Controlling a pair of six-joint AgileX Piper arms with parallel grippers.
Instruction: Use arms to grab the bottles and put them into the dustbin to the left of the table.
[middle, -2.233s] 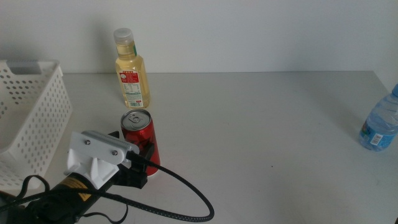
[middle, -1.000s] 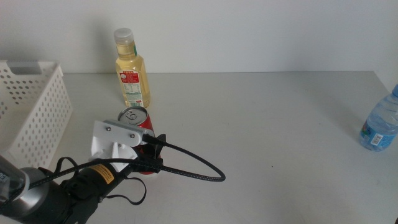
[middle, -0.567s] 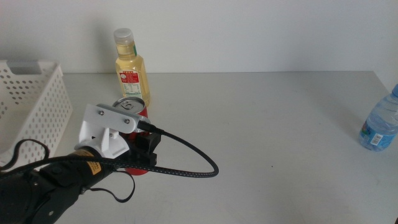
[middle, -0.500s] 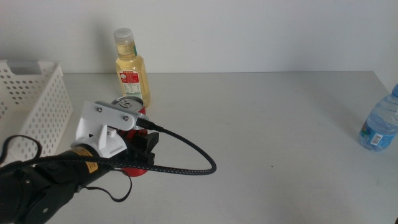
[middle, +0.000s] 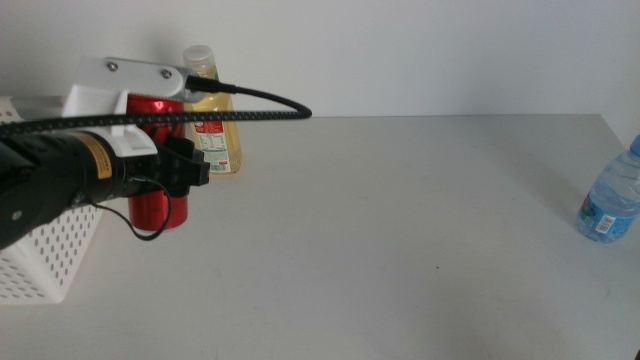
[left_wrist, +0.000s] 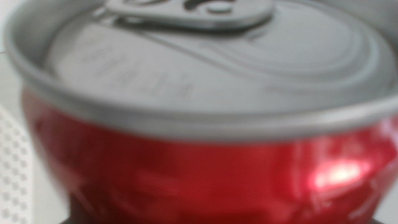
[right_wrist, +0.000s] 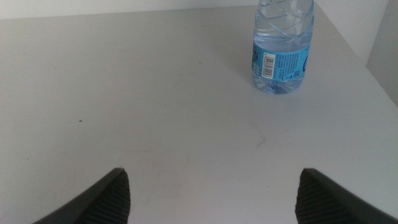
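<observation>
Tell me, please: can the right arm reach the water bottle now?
Probably yes. The right gripper is open and faces the water bottle across bare table; nothing stands between them. The left gripper holds the red can far away.

Looks like a lab or robot test bench, not a home. Plain light-grey table (middle: 420, 220) set against a bare white wall (middle: 420, 50); no furniture, decor or clutter in sight. A black robot arm (middle: 60, 175) with a white bracket and a thick black cable (middle: 250, 98) reaches in from the side. Only staged props stand about: a white perforated basket (middle: 40, 255), a bottle of yellow liquid (middle: 212, 135), a water bottle (middle: 610, 200).
</observation>
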